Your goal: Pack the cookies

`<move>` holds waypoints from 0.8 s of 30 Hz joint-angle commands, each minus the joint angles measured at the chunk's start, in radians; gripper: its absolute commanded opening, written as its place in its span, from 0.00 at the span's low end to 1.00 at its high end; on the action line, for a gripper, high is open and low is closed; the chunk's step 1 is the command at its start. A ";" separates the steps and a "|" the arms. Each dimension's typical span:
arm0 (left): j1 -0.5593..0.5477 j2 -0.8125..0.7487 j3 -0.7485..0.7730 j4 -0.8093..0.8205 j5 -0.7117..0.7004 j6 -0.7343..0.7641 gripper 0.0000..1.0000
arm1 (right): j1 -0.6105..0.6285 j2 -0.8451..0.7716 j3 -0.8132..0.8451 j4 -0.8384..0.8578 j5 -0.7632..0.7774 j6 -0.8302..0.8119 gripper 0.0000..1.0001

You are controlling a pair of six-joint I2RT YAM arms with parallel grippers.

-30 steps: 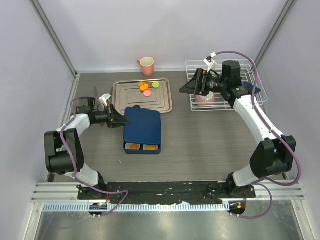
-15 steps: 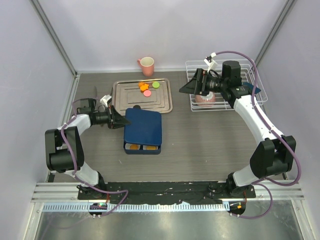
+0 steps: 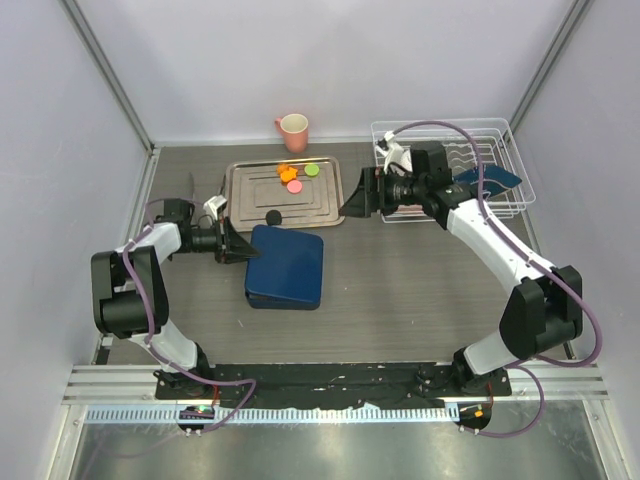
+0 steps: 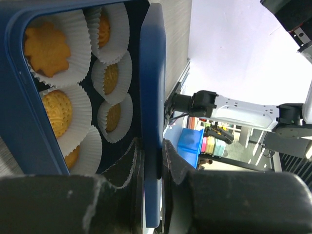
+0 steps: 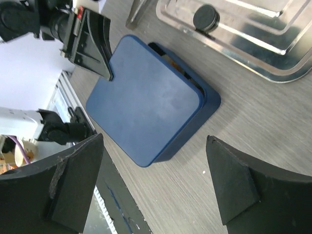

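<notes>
The dark blue box (image 3: pixel 286 266) lies mid-table with its lid (image 4: pixel 152 87) over it. My left gripper (image 3: pixel 237 243) is shut on the lid's left edge and holds that side raised. Under the lid, the left wrist view shows orange cookies (image 4: pixel 46 46) in white paper cups. The lid also shows in the right wrist view (image 5: pixel 148 100). Loose cookies lie on the metal tray (image 3: pixel 325 205): orange (image 3: pixel 285 171), pink (image 3: pixel 294 186), green (image 3: pixel 312 169) and black (image 3: pixel 273 216). The black one also shows in the right wrist view (image 5: pixel 205 17). My right gripper (image 3: pixel 358 200) is open and empty, hovering right of the tray.
A pink mug (image 3: pixel 293 128) stands behind the tray. A white wire rack (image 3: pixel 505 135) at the back right holds a dark blue object (image 3: pixel 488 178). Walls close in the table on the left, back and right.
My right arm has swung left from over the rack to beside the tray. The lid now hides the box's front cups. A black cookie now shows on the tray.
</notes>
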 commanded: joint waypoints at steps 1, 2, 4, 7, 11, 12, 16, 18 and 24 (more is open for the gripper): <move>0.013 0.004 0.036 -0.097 0.026 0.093 0.11 | 0.036 -0.006 -0.058 0.002 0.066 -0.068 0.92; 0.013 0.004 0.036 -0.097 0.023 0.094 0.11 | 0.041 -0.004 -0.069 0.009 0.075 -0.072 0.91; 0.013 0.005 0.036 -0.095 0.017 0.096 0.11 | 0.054 -0.001 -0.098 0.022 0.086 -0.074 0.91; 0.013 0.009 0.033 -0.091 0.012 0.099 0.11 | 0.071 0.008 -0.125 0.037 0.104 -0.077 0.91; 0.014 0.010 0.027 -0.077 0.006 0.093 0.11 | 0.094 0.025 -0.131 0.036 0.135 -0.083 0.91; 0.014 0.012 0.025 -0.068 0.009 0.087 0.11 | 0.102 0.031 -0.128 0.033 0.136 -0.089 0.91; 0.014 0.028 0.018 -0.019 0.029 0.055 0.10 | 0.134 0.056 -0.126 0.025 0.152 -0.106 0.91; 0.014 0.041 0.016 0.007 0.038 0.025 0.10 | 0.137 0.060 -0.126 0.023 0.153 -0.110 0.91; 0.014 0.058 0.009 0.055 0.050 -0.018 0.09 | 0.147 0.062 -0.123 0.022 0.162 -0.121 0.91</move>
